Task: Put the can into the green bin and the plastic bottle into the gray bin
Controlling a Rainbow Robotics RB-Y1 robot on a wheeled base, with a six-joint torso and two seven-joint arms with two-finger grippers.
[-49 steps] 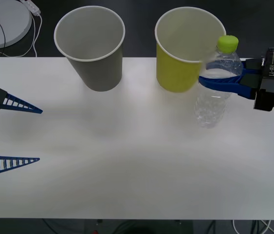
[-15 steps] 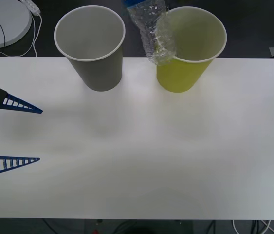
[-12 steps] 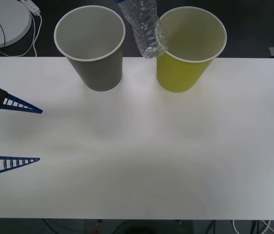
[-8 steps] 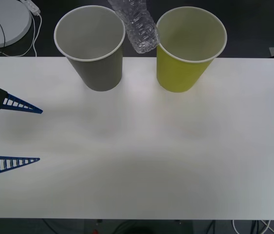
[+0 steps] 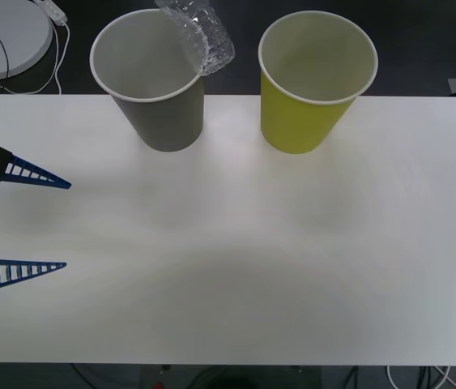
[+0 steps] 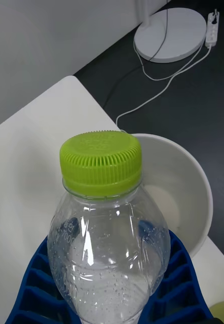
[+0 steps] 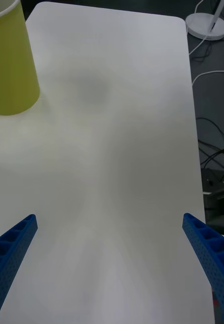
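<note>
The clear ribbed plastic bottle (image 5: 201,34) hangs in the air over the right rim of the gray bin (image 5: 163,121), its lower end showing in the front view. In the right wrist view my right gripper (image 6: 109,298) is shut on the bottle (image 6: 109,248) below its yellow-green cap (image 6: 101,161), with the gray bin's (image 6: 190,195) open mouth beneath and just beyond. The green bin (image 5: 300,121) stands to the right of the gray one. My left gripper (image 5: 66,225) rests open at the table's left edge, nothing between its fingers (image 7: 13,245). The can is out of view.
Both bins stand at the far edge of the white table (image 5: 228,259). Past the far left corner, on the dark floor, are a round white lamp base (image 5: 5,32) and its cable. The left wrist view shows the green bin (image 7: 8,66) across the tabletop.
The bottle was lifted from beside the green bin and carried left, from the green bin's rim to over the gray bin's rim. The left arm has not moved.
</note>
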